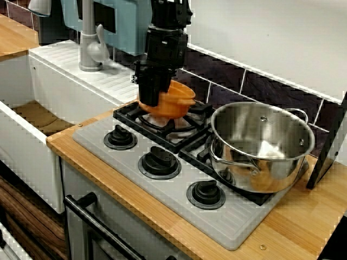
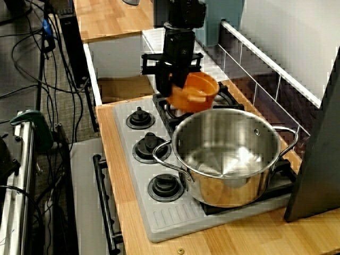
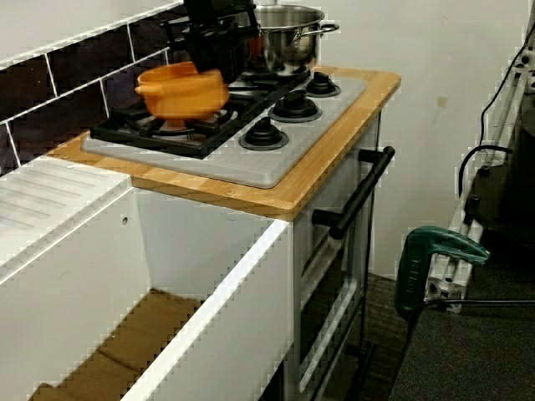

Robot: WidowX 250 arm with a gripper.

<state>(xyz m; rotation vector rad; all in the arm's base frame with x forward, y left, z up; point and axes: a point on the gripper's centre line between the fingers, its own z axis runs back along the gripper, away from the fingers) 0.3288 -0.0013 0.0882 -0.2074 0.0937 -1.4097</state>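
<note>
Gripper (image 1: 153,96) clenched on the rim of the bowl (image 1: 176,102), which hangs tilted from the fingers on the side away from the sink. The bowl sits low over the grate (image 1: 162,129); contact can't be resolved. Judged: carry step, bowl in hand. Any further move calls for a firm grip, clearance over the grate, and room from the pot (image 1: 260,146) on the next burner.

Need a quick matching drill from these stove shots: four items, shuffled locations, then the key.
1. orange bowl
2. steel pot
3. knobs
4. faucet

A. on the white ribbed counter
B. in the gripper jaws, above the hob
C. along the hob's front edge
D. resting on the grate

Pairs: 1-B, 2-D, 3-C, 4-A
</note>
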